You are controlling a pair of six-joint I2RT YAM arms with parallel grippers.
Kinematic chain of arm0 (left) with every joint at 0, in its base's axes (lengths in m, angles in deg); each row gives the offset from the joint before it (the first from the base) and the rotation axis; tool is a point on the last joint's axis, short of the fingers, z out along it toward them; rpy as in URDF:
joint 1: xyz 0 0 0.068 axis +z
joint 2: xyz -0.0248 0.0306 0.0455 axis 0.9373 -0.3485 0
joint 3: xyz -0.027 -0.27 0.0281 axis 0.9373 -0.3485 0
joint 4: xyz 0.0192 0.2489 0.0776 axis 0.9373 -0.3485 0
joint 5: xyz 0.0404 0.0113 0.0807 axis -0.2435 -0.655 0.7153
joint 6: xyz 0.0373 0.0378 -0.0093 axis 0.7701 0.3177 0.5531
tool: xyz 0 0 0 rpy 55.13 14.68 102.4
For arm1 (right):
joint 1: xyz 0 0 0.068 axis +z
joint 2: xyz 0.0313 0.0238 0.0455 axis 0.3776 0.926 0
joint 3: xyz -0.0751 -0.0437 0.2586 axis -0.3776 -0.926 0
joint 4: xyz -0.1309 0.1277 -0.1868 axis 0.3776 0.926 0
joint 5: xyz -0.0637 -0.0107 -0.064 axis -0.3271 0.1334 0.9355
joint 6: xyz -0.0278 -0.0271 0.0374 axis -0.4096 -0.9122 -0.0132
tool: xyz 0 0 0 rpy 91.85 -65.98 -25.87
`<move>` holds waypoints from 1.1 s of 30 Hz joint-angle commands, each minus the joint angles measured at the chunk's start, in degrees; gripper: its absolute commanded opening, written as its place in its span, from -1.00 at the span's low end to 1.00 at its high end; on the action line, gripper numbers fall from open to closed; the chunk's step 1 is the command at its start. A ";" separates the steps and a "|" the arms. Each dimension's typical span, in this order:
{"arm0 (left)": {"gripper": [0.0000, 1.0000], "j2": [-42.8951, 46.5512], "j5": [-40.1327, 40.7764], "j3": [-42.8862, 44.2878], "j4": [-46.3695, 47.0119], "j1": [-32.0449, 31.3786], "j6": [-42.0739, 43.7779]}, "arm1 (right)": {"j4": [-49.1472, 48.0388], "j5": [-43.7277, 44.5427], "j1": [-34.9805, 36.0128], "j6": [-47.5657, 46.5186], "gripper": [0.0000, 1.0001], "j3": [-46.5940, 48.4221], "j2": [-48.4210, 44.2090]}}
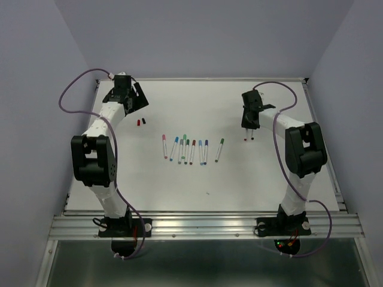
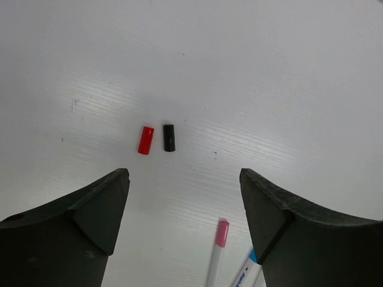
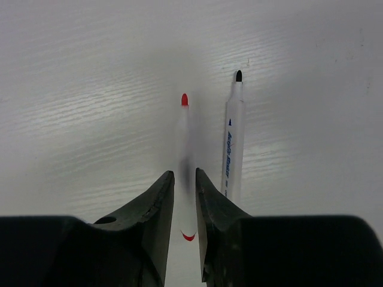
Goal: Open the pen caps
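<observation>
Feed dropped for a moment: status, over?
Left gripper open above red cap, black cap. Right gripper around red pen, grip unclear. Row of pens capped. Nothing blocking.

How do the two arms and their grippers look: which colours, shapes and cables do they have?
Both the left arm and the right arm have white tubular links with boxy black joint housings. A purple cable loops along each one. The left gripper and the right gripper have dark, matte, wedge-shaped fingers that taper to the tips.
</observation>
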 commanded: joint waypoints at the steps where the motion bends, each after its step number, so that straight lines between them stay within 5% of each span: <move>1: 0.76 5.80 -2.10 -2.77 2.71 0.43 1.15 | 0.88 5.10 -0.37 0.45 -0.45 3.08 1.67; 13: 0.89 10.29 -5.88 -4.71 4.73 0.43 1.06 | 1.59 1.69 -0.37 -1.03 -0.27 5.72 -0.42; 16: 0.97 12.05 -6.67 -5.67 5.70 0.43 0.88 | 1.59 -2.17 -0.37 -2.18 -0.09 5.11 -3.33; 20: 0.98 15.12 -7.99 -7.87 7.63 0.43 0.88 | 0.71 -10.17 1.38 -0.79 1.00 1.08 -10.60; 26: 0.98 18.03 -8.17 -9.90 9.30 0.43 1.06 | 0.17 -8.61 9.89 5.37 1.00 -4.82 -15.90; 33: 0.98 20.66 -8.61 -12.44 10.44 0.43 0.71 | 5.27 -0.79 17.46 13.80 1.00 -4.57 -11.25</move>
